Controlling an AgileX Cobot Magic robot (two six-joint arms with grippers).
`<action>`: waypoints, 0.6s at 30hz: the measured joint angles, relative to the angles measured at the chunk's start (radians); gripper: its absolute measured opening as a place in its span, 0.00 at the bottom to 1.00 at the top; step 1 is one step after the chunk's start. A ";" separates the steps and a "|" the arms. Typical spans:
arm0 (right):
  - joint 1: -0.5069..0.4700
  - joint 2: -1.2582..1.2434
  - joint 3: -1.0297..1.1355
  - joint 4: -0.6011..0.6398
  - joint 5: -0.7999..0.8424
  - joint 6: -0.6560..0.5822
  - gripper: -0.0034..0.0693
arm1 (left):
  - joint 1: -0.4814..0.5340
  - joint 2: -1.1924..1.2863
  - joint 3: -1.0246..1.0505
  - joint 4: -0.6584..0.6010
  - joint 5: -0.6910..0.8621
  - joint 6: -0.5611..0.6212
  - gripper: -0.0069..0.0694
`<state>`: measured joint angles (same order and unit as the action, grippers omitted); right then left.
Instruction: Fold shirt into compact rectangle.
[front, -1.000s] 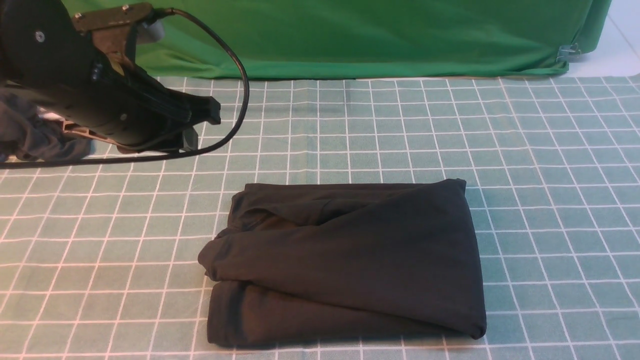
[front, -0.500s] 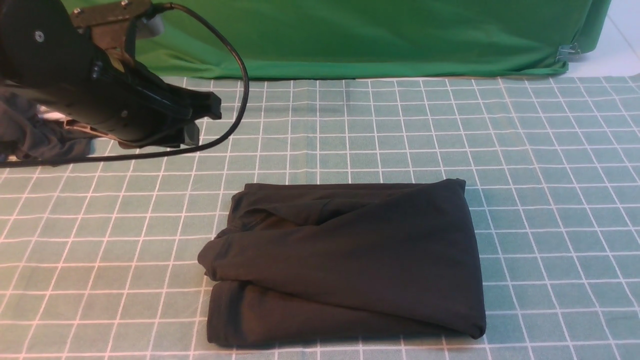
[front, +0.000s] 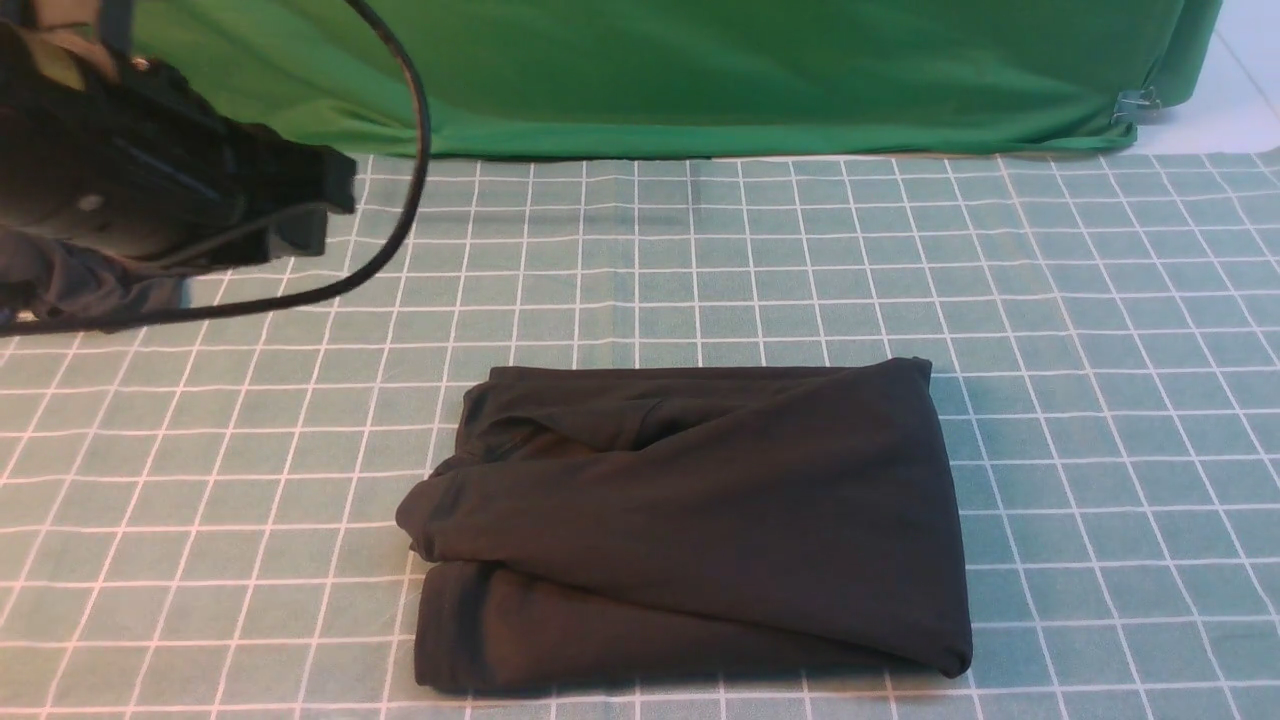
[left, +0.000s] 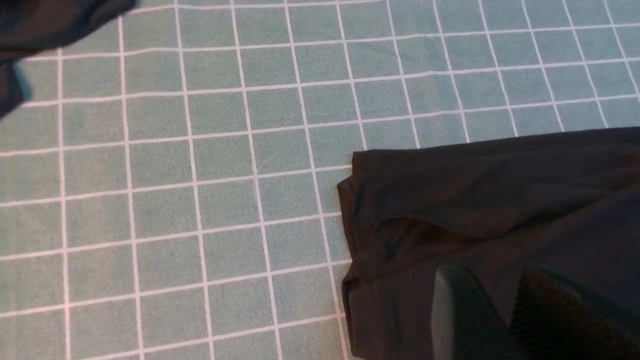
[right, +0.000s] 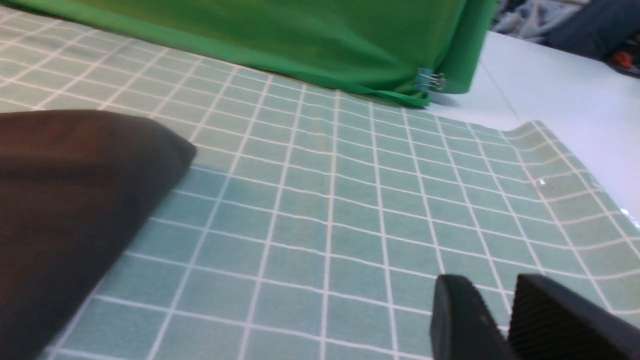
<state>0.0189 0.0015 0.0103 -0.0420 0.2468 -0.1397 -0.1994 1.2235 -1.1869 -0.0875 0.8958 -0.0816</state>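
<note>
The shirt (front: 700, 520) is black and lies folded into a rough rectangle on the green grid mat (front: 1100, 300), near the front middle. Its upper layer slants across the lower one. My left gripper (front: 335, 210) hangs at the far left, well back from the shirt and clear of it. In the left wrist view the left gripper (left: 492, 280) has its jaws a little apart, with the shirt (left: 500, 200) in view beyond them. The right gripper (right: 492, 287) hovers over bare mat beside the shirt (right: 65, 190), slightly open and empty. It is out of the front view.
A dark grey garment (front: 60, 285) is bunched at the left edge under my left arm. A black cable (front: 415, 130) loops off that arm. A green backdrop cloth (front: 700, 80) with a metal clip (front: 1135, 105) closes the back. White tabletop (right: 550, 90) lies beyond the mat's right edge.
My left arm has drawn back to the left, away from the shirt. The shirt has not moved.
</note>
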 joint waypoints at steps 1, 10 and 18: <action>-0.018 0.000 0.000 0.000 0.000 0.000 0.27 | 0.000 -0.021 0.000 -0.004 0.023 0.011 0.26; -0.037 0.000 0.000 0.001 -0.002 0.000 0.30 | 0.000 -0.137 0.000 -0.017 0.125 0.091 0.10; -0.037 0.000 0.000 0.042 -0.001 0.008 0.32 | 0.000 -0.250 0.068 -0.017 0.176 0.120 0.10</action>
<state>-0.0185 0.0015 0.0103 0.0000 0.2458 -0.1320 -0.1994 0.9737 -1.1189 -0.1048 1.0719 0.0380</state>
